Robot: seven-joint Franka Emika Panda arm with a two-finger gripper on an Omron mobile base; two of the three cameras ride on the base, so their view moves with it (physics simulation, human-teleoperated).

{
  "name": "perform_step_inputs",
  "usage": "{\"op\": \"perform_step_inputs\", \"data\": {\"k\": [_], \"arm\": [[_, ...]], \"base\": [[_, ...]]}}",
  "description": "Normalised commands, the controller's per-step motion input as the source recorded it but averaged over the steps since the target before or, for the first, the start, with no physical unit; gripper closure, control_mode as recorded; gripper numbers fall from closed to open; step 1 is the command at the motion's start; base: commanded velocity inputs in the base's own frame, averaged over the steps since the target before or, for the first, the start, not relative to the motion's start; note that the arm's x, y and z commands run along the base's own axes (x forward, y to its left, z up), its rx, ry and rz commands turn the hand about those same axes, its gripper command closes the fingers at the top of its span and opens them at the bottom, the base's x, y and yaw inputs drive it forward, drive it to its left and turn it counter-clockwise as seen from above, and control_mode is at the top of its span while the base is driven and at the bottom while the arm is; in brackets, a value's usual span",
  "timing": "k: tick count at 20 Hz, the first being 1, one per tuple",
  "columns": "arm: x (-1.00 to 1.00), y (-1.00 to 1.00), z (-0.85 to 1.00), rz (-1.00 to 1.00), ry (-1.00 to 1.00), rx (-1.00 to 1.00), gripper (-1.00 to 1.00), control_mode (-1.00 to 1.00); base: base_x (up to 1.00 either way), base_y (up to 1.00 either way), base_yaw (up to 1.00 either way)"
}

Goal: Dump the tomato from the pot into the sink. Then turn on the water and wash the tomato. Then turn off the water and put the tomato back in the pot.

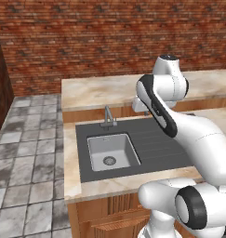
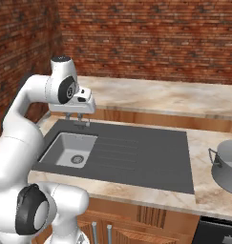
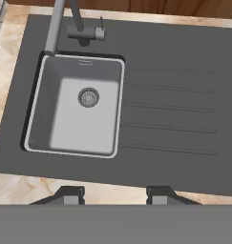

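left base view: arm raised over the dark sink plate, elbow bent above the ribbed drainboard [image 1: 156, 144]. sink [image 1: 93, 155] bare inside, nothing on the drain. faucet [image 1: 108, 116] at the back rim, no water running.
right base view: pincer [image 2: 75, 116] hangs above the back edge of the sink [image 2: 62, 147], holding nothing. pot [image 2: 227, 167] sits on the tabletop [image 2: 203, 143] at the far right, well apart from the basin, partly cut by the frame edge. A sliver of red shows inside the pot at the frame edge, probably the tomato, too small to be sure.
hand view: looks straight down on the sink [image 3: 48, 119], drain [image 3: 89, 97], and faucet [image 3: 58, 24] at top. fingertips [image 3: 72, 195] at the bottom edge stand apart with clear space between, nothing pinched.
pincer state: partly spread, empty.
step in hand: judged as the very start, pot not yet fetched, tomato not yet dumped.
how to do it well: swing far to the right, come down on the pot rim or a side handle, pinch firmly since the pot looks heavy and wide. Carry it level over the basin, then tip slowly so the tomato rolls in and does not bounce onto the drainboard. Keep clear of the spout while tipping.
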Motion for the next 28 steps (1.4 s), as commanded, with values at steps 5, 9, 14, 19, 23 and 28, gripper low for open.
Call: {"op": "perform_step_inputs", "data": {"k": [5, 9, 14, 19, 23, 28], "arm": [[-0.08, -0.06, 0.0, 0.0, 0.0, 0.0, -1.0, -1.0], [-0.04, -0.35, 0.0, 0.0, 0.0, 0.0, -1.0, -1.0], [0.0, -0.61, 0.0, -0.03, 0.0, 0.0, -1.0, -1.0], [0.0, -0.74, 0.0, -0.05, 0.0, -0.01, -1.0, -1.0], [0.0, -0.73, -0.03, -0.07, 0.0, -0.02, -1.0, -1.0], [0.0, -0.8, -0.09, -0.08, 0.01, -0.02, -1.0, -1.0]], "base": [[0.0, 0.0, 0.0], [0.0, 0.0, 0.0], [0.0, 0.0, 0.0], [0.0, 0.0, 0.0], [0.0, 0.0, 0.0], [0.0, 0.0, 0.0]]}}
